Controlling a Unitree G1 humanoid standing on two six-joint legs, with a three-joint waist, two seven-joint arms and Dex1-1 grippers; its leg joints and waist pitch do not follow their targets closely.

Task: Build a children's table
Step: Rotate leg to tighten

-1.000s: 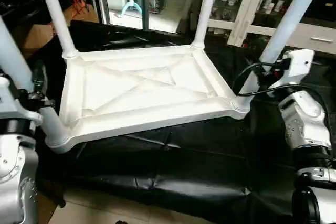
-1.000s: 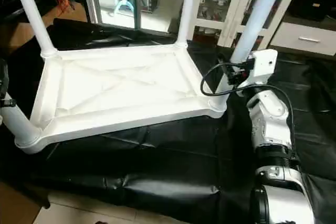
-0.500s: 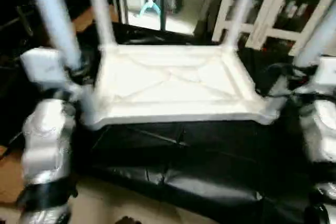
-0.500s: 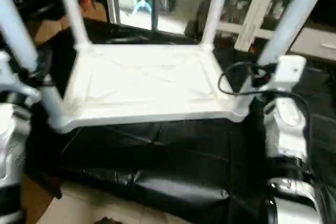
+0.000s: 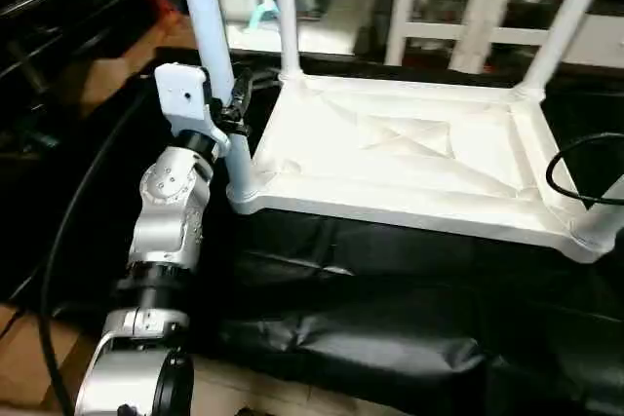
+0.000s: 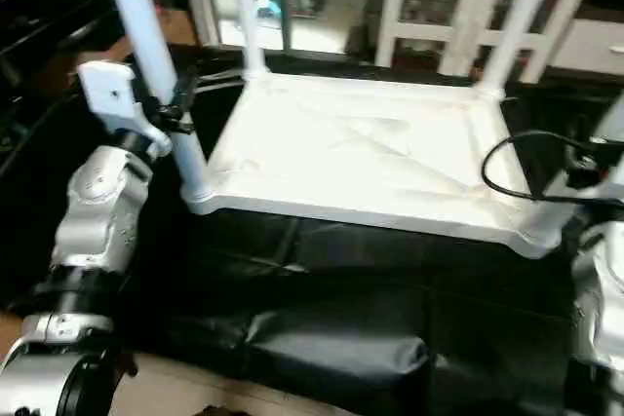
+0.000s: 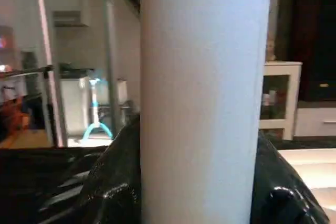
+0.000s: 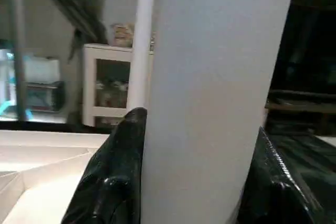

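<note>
The children's table lies upside down on a black cloth, its X-ribbed tabletop (image 5: 409, 158) facing up and white legs standing in the corner sockets. My left gripper (image 5: 234, 109) is shut on the near-left leg (image 5: 210, 17) just above its socket. In the left wrist view that leg (image 7: 205, 98) sits between my black fingers (image 7: 118, 182). At the right edge my right gripper (image 6: 595, 158) is at the near-right corner (image 5: 595, 236). The right wrist view has it shut on the near-right leg (image 8: 215, 93), with a finger (image 8: 115, 171) on each side. The far legs (image 5: 286, 7) stand behind.
The black cloth (image 5: 370, 319) covers the low surface under the table and drops to a tiled floor (image 5: 253, 397) at the front. White glass-door cabinets (image 6: 429, 7) stand behind. A black cable (image 6: 507, 168) loops by the right corner.
The table and my arms have shifted to the right, bringing my left arm into view. Both grippers stay on their legs; the table has moved with them.
</note>
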